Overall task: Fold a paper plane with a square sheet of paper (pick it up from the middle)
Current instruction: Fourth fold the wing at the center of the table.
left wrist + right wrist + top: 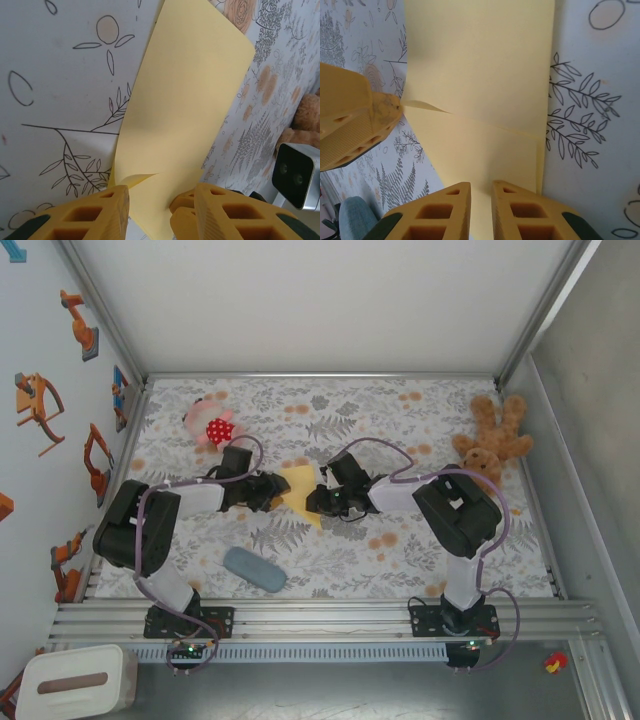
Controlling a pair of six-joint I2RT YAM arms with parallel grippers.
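The square sheet of paper (298, 483) is yellow and partly folded, and lies on the flowered mat between my two grippers. In the left wrist view the paper (185, 100) runs up from between my fingers, with a small flap curling near the left finger (100, 215). My left gripper (150, 212) stands open, its jaws well apart on either side of the sheet. My right gripper (481, 205) is slightly open over the paper (480, 75), its fingers a narrow gap apart. From above, the left gripper (275, 490) and right gripper (318, 500) almost meet.
A brown teddy bear (492, 440) lies at the back right of the mat (400, 550). A pink and red soft toy (210, 425) sits at the back left. A grey-blue oblong pad (254, 568) lies in front of the left arm. A white box (75, 680) stands off the table.
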